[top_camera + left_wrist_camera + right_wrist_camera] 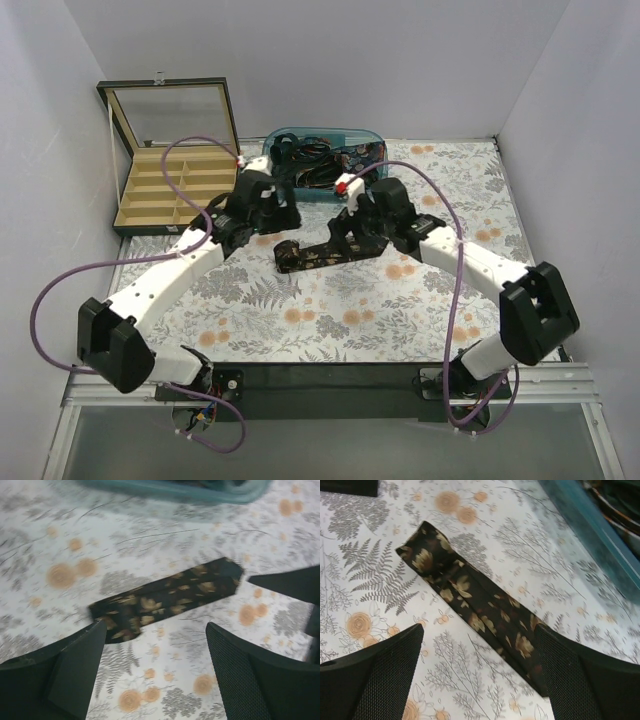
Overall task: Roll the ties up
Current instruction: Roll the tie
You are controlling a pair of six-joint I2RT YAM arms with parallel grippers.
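Dark floral fabric tie (320,252) flat mid-frame on printed table (300,320); left hand (156,632), right hand (479,630) agape, empty.

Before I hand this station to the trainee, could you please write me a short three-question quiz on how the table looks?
1. Fill the gap: the divided box at the back left stands ___.
2. True or false: both arms' jaws are clamped on the patterned tie.
3. Choose one: that tie is A) fully rolled up, B) lying stretched out on the floral cloth, C) inside the teal bin.

Key: 1 open; 2 false, both pairs of jaws stand open and hold nothing; 3 B.
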